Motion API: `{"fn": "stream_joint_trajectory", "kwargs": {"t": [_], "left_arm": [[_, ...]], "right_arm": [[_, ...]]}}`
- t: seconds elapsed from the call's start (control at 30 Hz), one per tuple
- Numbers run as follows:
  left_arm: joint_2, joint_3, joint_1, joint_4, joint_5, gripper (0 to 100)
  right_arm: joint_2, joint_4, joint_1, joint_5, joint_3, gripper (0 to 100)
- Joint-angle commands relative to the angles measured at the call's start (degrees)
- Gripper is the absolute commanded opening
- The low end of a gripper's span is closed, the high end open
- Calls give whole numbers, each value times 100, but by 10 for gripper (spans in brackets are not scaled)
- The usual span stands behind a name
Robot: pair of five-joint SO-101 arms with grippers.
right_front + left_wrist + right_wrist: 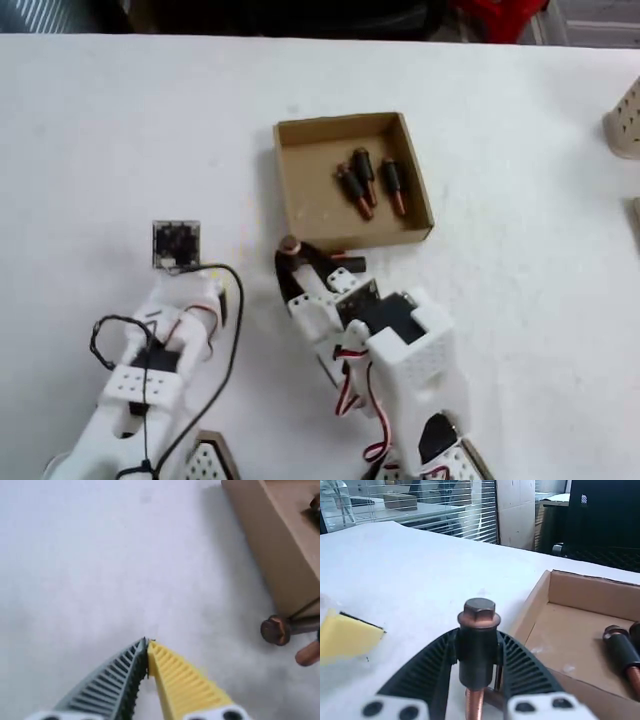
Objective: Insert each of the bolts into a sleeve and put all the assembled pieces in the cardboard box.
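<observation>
1. An open square cardboard box sits at upper centre of the high view on a white table, with three sleeved bolts lying inside.
2. The right gripper, just below the box's lower-left corner, clamps a dark cylindrical sleeve carrying a copper hex-head bolt.
3. The left gripper, at lower left, has its ribbed fingers pressed together and holds nothing.
4. The bolt's threaded end is cut off.
</observation>
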Motion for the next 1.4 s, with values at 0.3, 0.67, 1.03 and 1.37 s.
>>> {"fn": "stream_joint_trajectory", "kwargs": {"t": [0.3,0.67,1.03,1.37], "left_arm": [[-2510,-334,-66,4070,-35,24],[-4945,229,-75,5512,-44,24],[-5007,229,-66,5591,-53,24],[-5007,229,-277,5591,-475,24]], "right_arm": [[-48,-145,66,-53,9,15],[-1112,-127,268,-53,879,15],[-2378,629,927,-53,1363,15],[-3776,1974,1710,-53,1407,16]]}}
